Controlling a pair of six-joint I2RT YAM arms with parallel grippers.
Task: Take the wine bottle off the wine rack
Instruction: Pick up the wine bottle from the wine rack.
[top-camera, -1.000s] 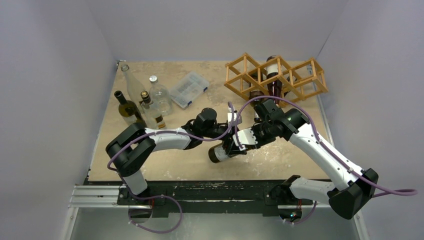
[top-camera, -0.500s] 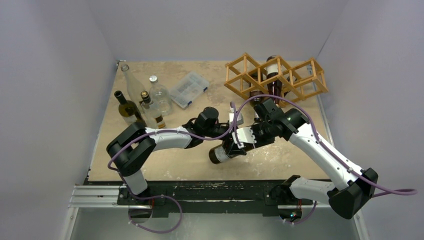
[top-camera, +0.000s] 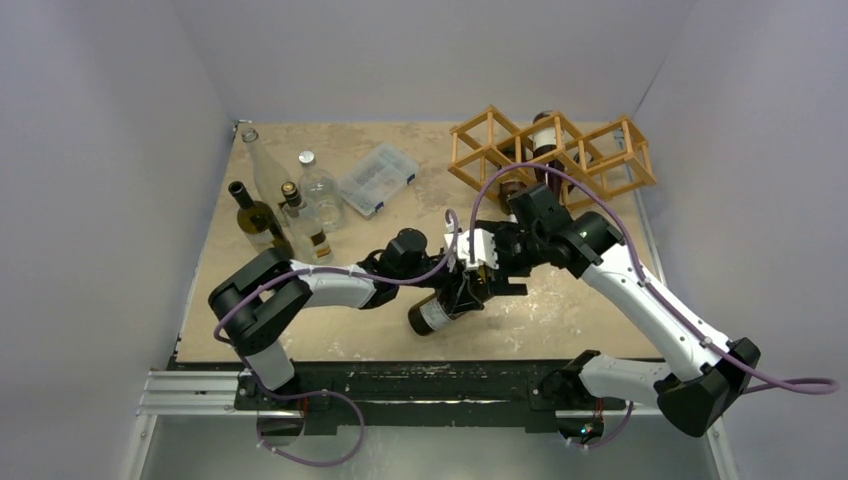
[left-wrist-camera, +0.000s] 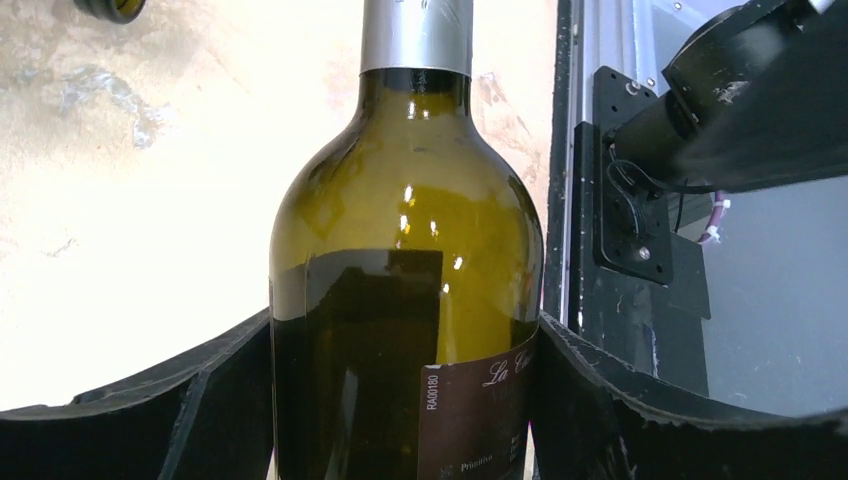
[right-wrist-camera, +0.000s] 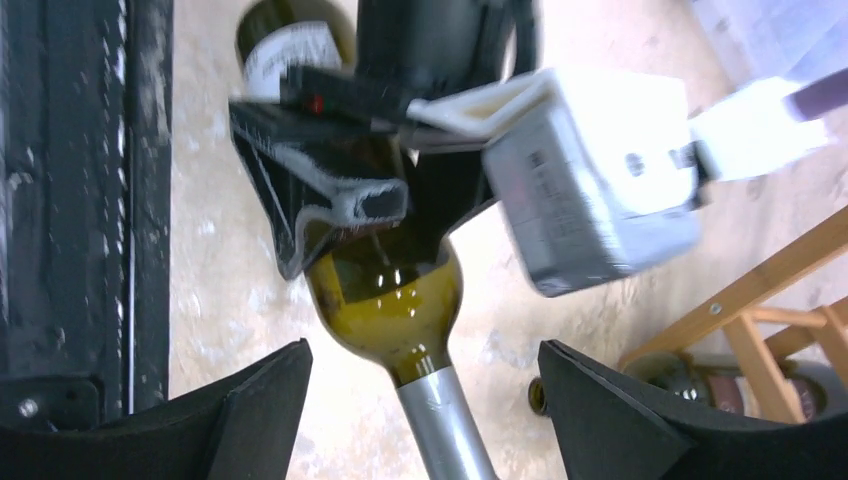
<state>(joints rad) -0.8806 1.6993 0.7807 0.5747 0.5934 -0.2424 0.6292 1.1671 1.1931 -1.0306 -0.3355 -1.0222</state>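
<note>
Our left gripper (left-wrist-camera: 405, 335) clamped on the wine bottle (left-wrist-camera: 405, 200), our right gripper (right-wrist-camera: 422, 352) spread wide, neck between its jaws

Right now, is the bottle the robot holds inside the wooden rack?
No, the left gripper holds the wine bottle out in the open, well clear of the wine rack.

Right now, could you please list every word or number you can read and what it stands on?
"RA00180": printed sideways on the dark label of the wine bottle, left wrist view.
"La C": script on the same label; the rest is hidden.
Small print below it: "Primitivo".
The white label in the right wrist view: blurred, unreadable.
</note>
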